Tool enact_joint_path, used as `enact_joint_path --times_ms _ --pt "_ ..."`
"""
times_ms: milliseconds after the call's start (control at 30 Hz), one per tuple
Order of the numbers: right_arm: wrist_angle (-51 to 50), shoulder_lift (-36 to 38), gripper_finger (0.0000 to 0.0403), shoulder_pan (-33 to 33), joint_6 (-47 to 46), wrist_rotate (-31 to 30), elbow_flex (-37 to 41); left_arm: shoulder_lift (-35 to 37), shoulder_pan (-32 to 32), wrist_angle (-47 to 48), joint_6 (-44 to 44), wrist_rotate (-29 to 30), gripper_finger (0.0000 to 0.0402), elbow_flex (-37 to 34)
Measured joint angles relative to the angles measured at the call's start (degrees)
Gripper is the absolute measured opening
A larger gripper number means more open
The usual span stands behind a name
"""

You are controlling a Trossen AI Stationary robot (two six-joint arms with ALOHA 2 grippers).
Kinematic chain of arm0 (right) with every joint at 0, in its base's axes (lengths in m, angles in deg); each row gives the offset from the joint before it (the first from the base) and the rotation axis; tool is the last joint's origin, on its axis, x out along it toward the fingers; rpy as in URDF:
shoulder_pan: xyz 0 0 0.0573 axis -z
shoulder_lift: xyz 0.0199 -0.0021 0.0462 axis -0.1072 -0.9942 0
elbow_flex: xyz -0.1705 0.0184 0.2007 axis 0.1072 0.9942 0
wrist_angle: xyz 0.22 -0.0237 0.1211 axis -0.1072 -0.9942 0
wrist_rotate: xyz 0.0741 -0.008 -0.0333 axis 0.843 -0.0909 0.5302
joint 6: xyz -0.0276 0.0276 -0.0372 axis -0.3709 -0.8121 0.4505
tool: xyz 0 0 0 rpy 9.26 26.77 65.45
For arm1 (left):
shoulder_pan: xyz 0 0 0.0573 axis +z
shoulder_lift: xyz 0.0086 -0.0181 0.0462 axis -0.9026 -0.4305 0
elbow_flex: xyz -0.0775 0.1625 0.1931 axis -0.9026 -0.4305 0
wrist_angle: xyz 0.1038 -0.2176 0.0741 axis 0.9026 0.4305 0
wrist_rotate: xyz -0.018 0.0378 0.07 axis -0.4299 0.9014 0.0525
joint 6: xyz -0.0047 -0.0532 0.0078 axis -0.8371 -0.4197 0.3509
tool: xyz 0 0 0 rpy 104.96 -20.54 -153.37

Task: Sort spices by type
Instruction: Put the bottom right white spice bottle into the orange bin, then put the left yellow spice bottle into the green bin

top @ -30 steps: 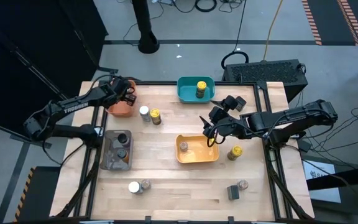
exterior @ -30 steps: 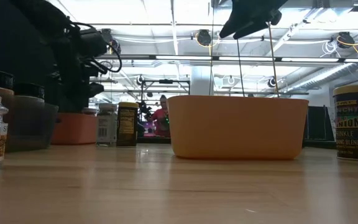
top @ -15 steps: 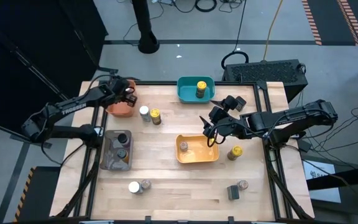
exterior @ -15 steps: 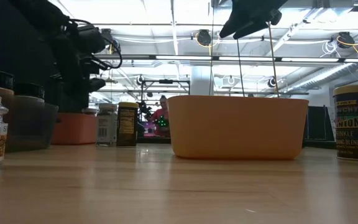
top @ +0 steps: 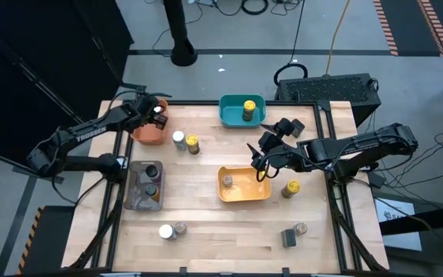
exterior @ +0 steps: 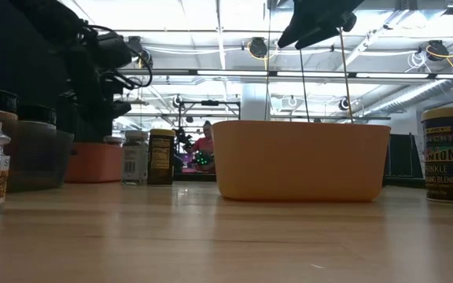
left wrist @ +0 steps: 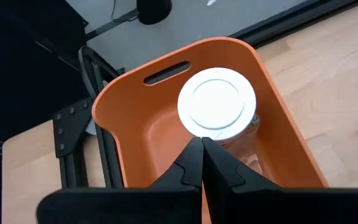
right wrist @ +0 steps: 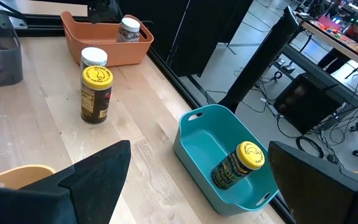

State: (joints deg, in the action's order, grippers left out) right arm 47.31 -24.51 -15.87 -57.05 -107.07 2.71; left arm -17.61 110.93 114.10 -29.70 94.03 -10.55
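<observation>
A white-lidded jar stands in the orange bin, under the left gripper, whose fingers are pressed together above it, holding nothing. Two more jars stand just beside the bin. The right gripper hangs spread wide over the yellow bin, empty.
</observation>
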Motion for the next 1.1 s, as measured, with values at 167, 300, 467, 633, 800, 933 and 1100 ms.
enact_joint_path --times_ms 167,300,467,633,800,933,1100 --pt "0.0 0.0 0.0364 0.0 0.0 0.0 0.0 0.3 -0.7 0.3 0.2 -8.9 0.0003 0.0" --pt "0.0 0.0 0.0364 0.0 0.1 0.0 0.0 -1.3 -0.6 0.1 1.7 -9.2 0.0002 0.0" --pt "0.0 0.0 0.0364 0.0 0.0 0.0 0.0 -2.8 0.4 -0.4 1.8 -4.8 0.0002 0.0" --pt "0.0 0.0 0.0364 0.0 0.0 0.0 0.0 -3.4 0.9 -2.1 1.9 -1.6 0.0001 0.0" --pt "0.0 0.0 0.0364 0.0 0.0 0.0 0.0 -3.5 0.9 -2.7 1.9 1.2 0.0001 0.0" --pt "0.0 0.0 0.0364 0.0 0.0 0.0 0.0 -3.5 0.9 -3.1 1.8 3.0 0.0001 0.0" --pt "0.0 0.0 0.0364 0.0 0.1 0.0 0.0 -3.4 0.5 -3.0 0.9 5.7 0.0005 0.0"
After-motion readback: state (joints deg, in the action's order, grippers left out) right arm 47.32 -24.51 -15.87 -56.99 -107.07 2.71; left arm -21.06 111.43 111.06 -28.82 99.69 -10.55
